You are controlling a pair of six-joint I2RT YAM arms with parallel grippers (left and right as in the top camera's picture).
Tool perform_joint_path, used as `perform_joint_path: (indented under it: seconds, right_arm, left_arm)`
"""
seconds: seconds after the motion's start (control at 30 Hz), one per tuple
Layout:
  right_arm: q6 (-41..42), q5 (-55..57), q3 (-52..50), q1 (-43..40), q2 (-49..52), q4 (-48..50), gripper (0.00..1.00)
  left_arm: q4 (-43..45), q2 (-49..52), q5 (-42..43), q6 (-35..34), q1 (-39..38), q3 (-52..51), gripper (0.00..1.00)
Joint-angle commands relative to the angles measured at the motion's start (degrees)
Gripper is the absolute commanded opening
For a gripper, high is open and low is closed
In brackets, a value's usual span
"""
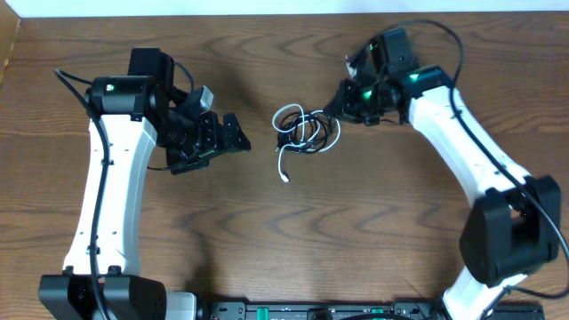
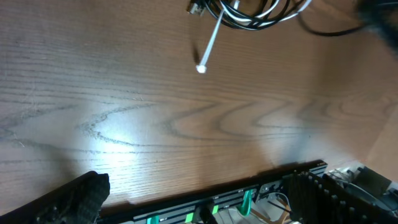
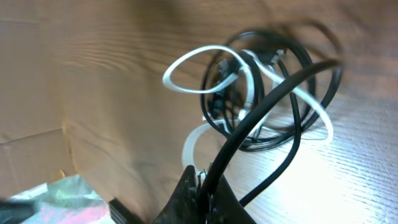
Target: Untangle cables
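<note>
The cables hang from my right gripper as one tangled bundle of black and white loops over the middle of the table. A white tail runs toward the front and ends in a small plug. My right gripper is at the bundle's right side. In the right wrist view it is shut on a black cable that rises from the loops, with a white cable looped behind. My left gripper stands open left of the bundle, apart from it. In the left wrist view the bundle and white plug lie far ahead of its spread fingers.
A black rail with green parts runs along the table's front edge and also shows in the left wrist view. Both white arm bodies rise from the front corners. Bare wood table lies between them.
</note>
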Motion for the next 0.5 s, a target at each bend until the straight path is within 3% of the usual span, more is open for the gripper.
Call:
perform_joint_path:
  seconds: [0.0, 0.47]
  right_arm:
    - [-3.3, -1.7, 4.6, -0.5, -8.0, -0.5, 0.01]
    - [3.5, 6.9, 5.2, -1.3, -24.9, 16.3, 0.01]
  left_arm:
    - [-0.2, 0.1, 1.6, -0.9, -0.2, -0.2, 0.98]
    - [-0.1, 0.1, 2.7, -1.1, -0.2, -0.2, 0.98]
